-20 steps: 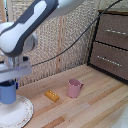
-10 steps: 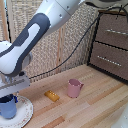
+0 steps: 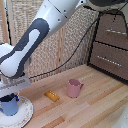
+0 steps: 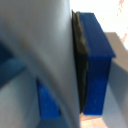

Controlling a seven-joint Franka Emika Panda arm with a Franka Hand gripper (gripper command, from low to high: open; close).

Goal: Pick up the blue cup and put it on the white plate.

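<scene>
The blue cup stands low on the white plate at the exterior view's lower left, apparently resting on it. My gripper comes down on the cup from above and is shut on its rim wall. In the wrist view, blurred and very close, a dark finger pad presses against the blue cup wall. The cup's handle does not show clearly.
A pink cup stands on the wooden table near the middle, with a small yellow block beside it toward the plate. A dark drawer unit is at the exterior view's right, and a wicker screen lines the back.
My gripper has carried the blue cup downward, from hanging above the plate to sitting low on it. The pink cup and yellow block have not moved.
</scene>
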